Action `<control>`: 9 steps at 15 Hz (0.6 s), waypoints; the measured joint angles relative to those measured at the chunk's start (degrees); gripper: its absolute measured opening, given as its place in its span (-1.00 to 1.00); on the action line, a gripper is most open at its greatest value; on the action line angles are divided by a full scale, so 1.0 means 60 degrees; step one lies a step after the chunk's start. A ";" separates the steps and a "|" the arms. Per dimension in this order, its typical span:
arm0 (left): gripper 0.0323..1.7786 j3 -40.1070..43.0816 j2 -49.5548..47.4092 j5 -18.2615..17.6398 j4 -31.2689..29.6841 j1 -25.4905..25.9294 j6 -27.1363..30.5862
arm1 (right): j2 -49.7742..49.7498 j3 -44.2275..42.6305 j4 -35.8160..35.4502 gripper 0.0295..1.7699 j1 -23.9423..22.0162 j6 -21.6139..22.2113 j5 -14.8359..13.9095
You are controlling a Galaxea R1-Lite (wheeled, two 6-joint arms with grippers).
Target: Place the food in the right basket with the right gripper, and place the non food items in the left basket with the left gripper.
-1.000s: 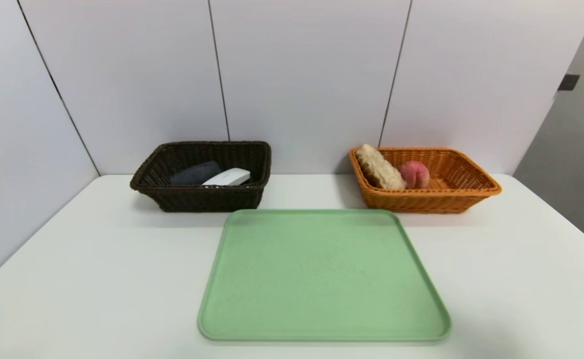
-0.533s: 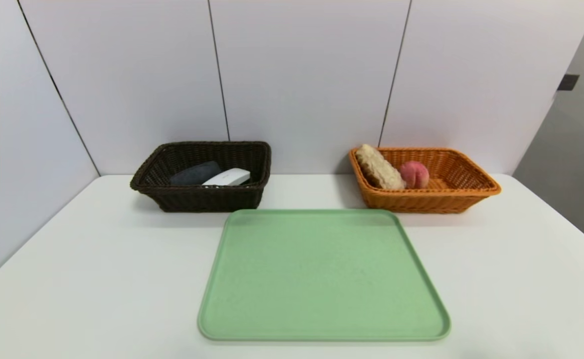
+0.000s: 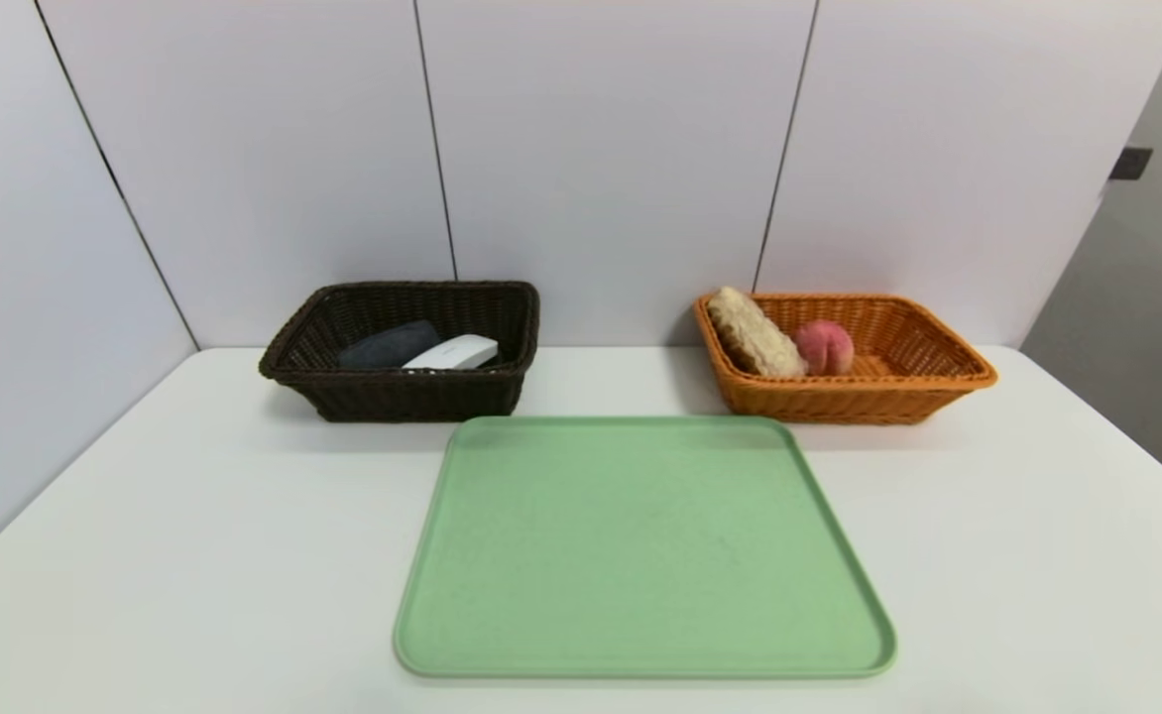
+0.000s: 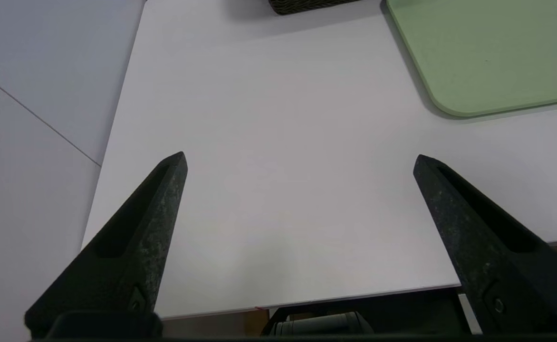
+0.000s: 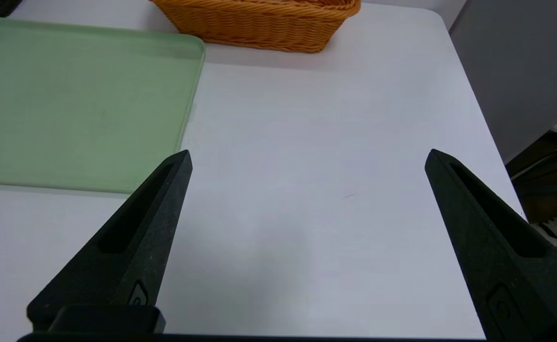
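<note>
The dark brown left basket (image 3: pixel 395 399) stands at the back left and holds a rolled dark grey cloth (image 3: pixel 386 345) and a white block (image 3: pixel 452 352). The orange-tan right basket (image 3: pixel 854 402) at the back right holds a striped bread roll (image 3: pixel 755 332) and a pink peach (image 3: pixel 824 346). Neither arm shows in the head view. My left gripper (image 4: pixel 300 159) hangs open over bare table near the front left edge, with nothing between its fingers. My right gripper (image 5: pixel 309 156) is open over bare table at the front right, also holding nothing. A corner of the right basket (image 5: pixel 259 23) shows beyond it.
A bare green tray (image 3: pixel 640 545) lies in the middle of the white table (image 3: pixel 194 555), in front of both baskets; its corner (image 4: pixel 487 52) shows in the left wrist view and its side (image 5: pixel 69 104) in the right wrist view. White wall panels stand behind and to the left.
A faint shadow at the front right of the table has faded; baskets, their contents and the tray have not moved.
</note>
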 joint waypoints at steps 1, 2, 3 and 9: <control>0.90 0.0130 -0.0061 0.0000 -0.0018 -0.0012 0.0049 | -0.0156 0.0148 -0.0004 0.91 0.0000 -0.0004 0.0000; 0.90 0.0303 -0.0134 -0.0022 -0.0051 -0.0014 0.0154 | -0.0313 0.0313 -0.0010 0.91 0.0004 -0.0014 -0.0002; 0.90 0.0500 -0.0221 -0.0077 -0.0100 -0.0022 0.0266 | -0.0473 0.0492 -0.0047 0.91 0.0022 -0.0018 -0.0006; 0.90 0.2816 -0.0906 -0.0477 -0.2107 -0.0037 0.0445 | -0.1975 0.2692 -0.1589 0.91 -0.0018 0.0065 -0.0020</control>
